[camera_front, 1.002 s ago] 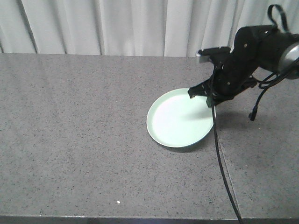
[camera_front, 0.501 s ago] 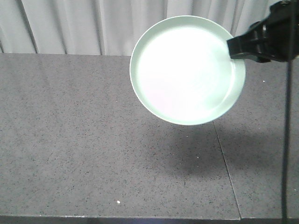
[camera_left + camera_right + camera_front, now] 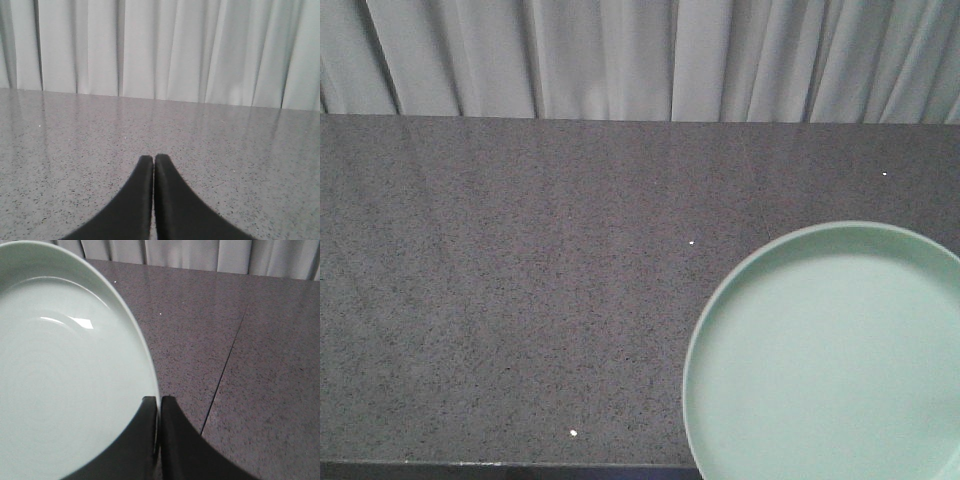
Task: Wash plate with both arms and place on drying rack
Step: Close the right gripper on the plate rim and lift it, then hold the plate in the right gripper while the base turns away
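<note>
Grey speckled countertop is being backed by pale curtains. The plate is being held off the countertop, its rim being pinched between the fingers of the right gripper. The left gripper is being held pressed together, empty.

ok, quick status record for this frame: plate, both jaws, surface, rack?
surface: grey speckled stone counter, one seam
plate: round pale mint-green plate, gripped at its rim, apparently off the counter, large in front view
right jaws: shut on plate rim
left jaws: shut, empty, over counter
backdrop: white pleated curtain
drying rack: not in view
</note>
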Controlling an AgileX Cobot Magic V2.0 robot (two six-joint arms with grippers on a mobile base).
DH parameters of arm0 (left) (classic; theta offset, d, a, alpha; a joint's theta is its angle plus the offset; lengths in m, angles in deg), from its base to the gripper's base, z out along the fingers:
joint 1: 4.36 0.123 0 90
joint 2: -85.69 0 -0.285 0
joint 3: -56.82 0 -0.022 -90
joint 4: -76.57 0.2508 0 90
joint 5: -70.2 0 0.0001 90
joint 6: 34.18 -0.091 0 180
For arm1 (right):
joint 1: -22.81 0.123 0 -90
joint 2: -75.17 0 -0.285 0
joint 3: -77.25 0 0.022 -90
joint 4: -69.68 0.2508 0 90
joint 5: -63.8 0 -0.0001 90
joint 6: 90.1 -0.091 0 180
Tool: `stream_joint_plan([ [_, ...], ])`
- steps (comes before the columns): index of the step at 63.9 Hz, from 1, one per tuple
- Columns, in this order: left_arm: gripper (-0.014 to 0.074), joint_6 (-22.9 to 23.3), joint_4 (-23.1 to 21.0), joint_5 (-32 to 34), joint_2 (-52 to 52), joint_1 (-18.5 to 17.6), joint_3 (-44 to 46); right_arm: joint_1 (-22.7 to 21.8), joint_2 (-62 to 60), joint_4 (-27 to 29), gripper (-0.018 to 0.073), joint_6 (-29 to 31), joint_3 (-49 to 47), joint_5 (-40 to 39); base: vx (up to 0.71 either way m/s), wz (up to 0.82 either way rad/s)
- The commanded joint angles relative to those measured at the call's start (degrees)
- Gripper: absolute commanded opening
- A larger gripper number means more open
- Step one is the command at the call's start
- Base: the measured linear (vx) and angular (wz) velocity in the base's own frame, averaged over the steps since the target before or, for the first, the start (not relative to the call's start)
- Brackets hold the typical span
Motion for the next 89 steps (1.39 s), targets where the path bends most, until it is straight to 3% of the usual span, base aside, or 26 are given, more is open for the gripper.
stream_joint_plan([
  [1, -0.0006, 0.43, -0.18, 4.24, 0.89, -0.3, -1.27, -0.13, -5.73, -4.38, -0.0002, -6.45, 2.8, -3.77, 0.0, 0.0],
  [10, -0.0006, 0.43, -0.18, 4.24, 0.89, -0.3, -1.27, -0.13, -8.74, -8.58, -0.0002, -9.19, 3.59, -0.18, 0.0, 0.0],
  [89, -0.0006, 0.43, -0.18, 4.24, 0.89, -0.3, -1.27, -0.13, -8.89, -8.06, -0.0002, -8.56, 3.59, 0.65, 0.0, 0.0],
])
